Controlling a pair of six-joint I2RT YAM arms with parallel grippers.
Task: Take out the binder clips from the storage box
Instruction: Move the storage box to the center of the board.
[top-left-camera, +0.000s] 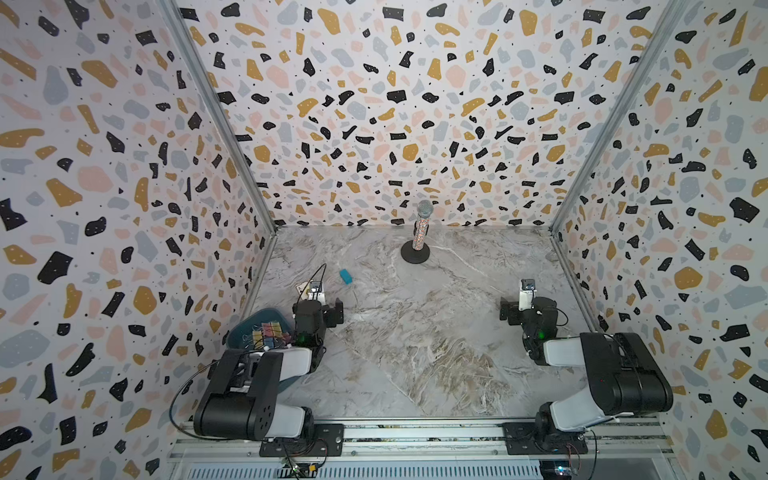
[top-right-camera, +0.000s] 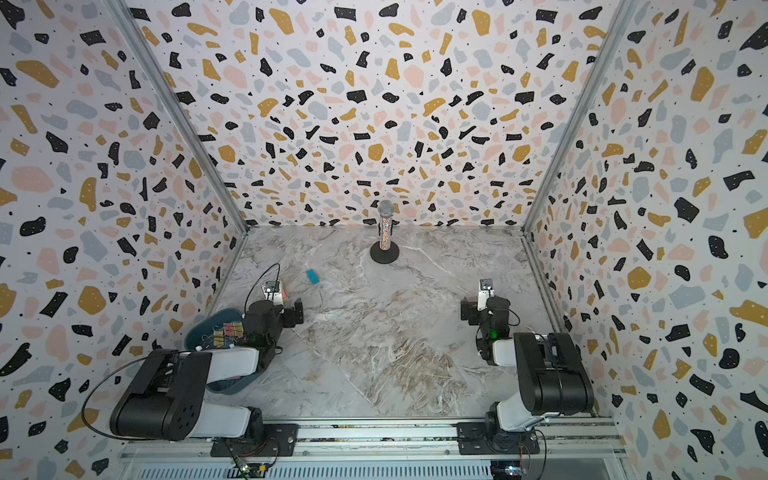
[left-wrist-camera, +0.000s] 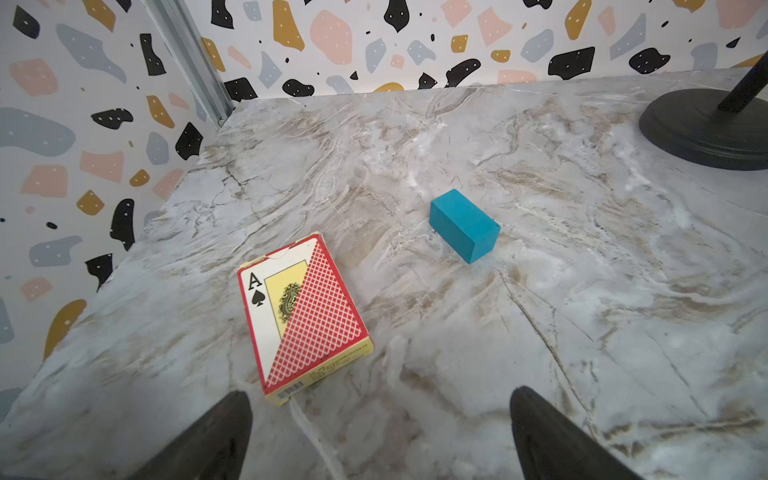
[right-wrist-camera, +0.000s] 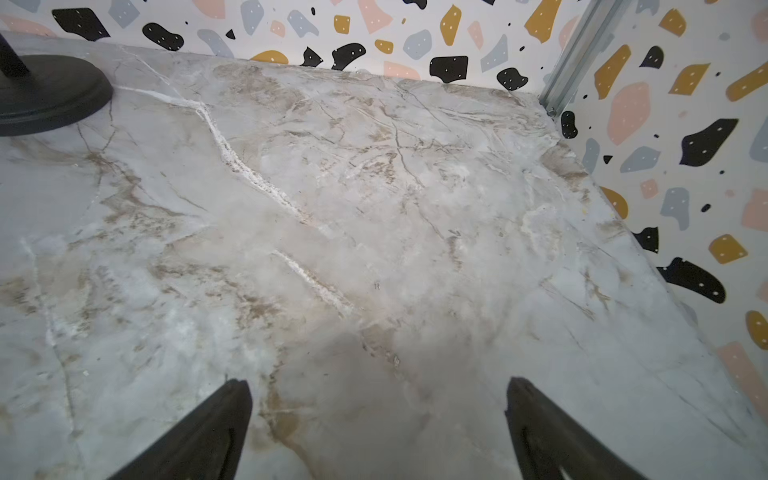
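Note:
The storage box is a dark teal tub at the near left, against the left wall, with my left arm across its near half. Inside it lie several pastel binder clips, yellow, pink and blue, bunched together with their wire handles showing. My left gripper is open and empty over bare marble just beyond the box; neither box nor clips show in the left wrist view. My right gripper is open and empty over bare marble on the right side.
A red playing-card deck lies just ahead of one left fingertip. A teal block sits farther out. A microphone on a round black stand stands at the back centre. Patterned walls close in three sides.

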